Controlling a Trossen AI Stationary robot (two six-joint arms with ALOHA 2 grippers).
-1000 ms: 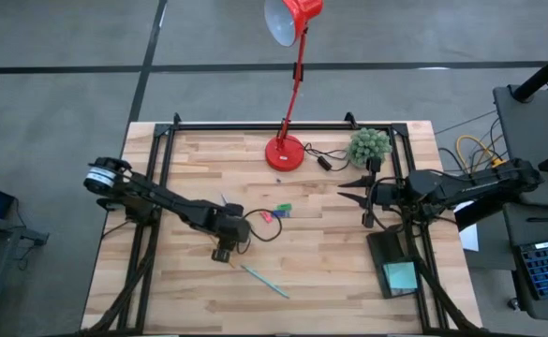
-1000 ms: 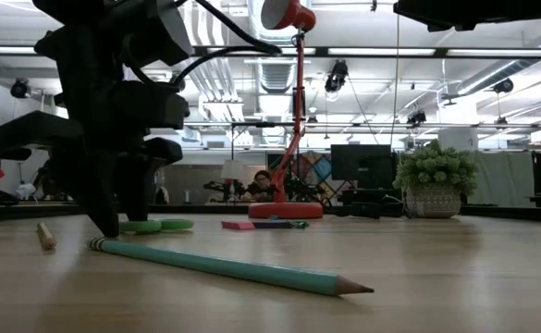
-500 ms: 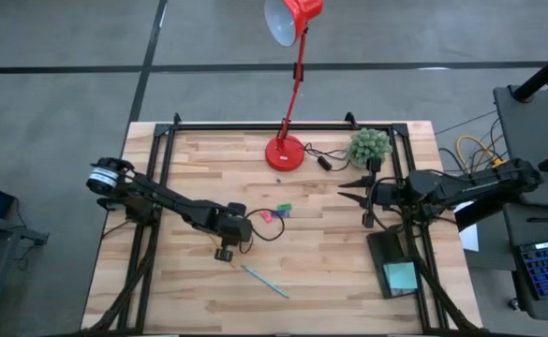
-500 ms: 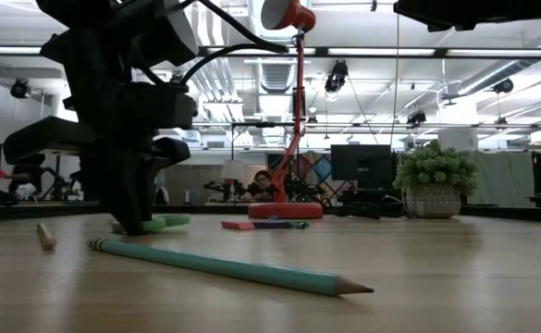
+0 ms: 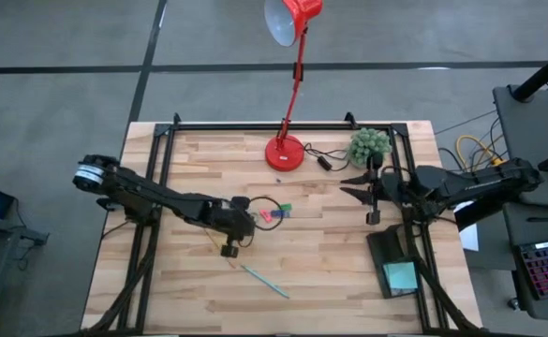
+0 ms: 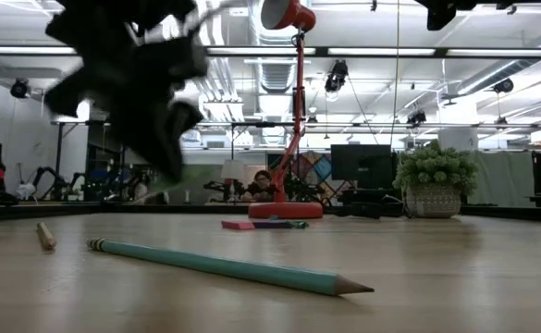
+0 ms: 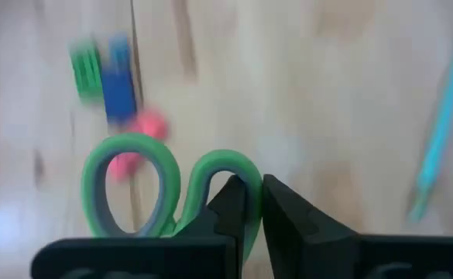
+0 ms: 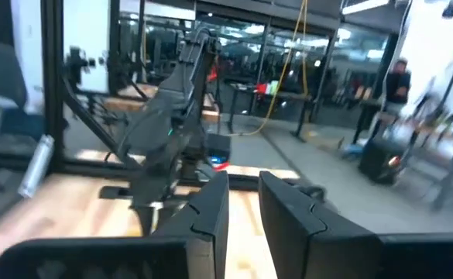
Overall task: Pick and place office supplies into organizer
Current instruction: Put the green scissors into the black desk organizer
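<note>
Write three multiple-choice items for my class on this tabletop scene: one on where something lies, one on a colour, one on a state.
1. Where does the organizer lie in the high view?
A. beside the lamp base
B. near the table's right edge, close to the front
C. at the left edge

2. What colour are the handles of the scissors?
A. green
B. orange
C. white

3. How is the left gripper?
A. wide open above the pen
B. out of every view
C. shut on a scissors handle

Answers:
1. B: the dark tray sits by the right frame rail, with a sticky-note pad in it.
2. A: the left wrist view shows two green loops.
3. C: the left wrist view shows the fingers pinched on one green loop.
</note>
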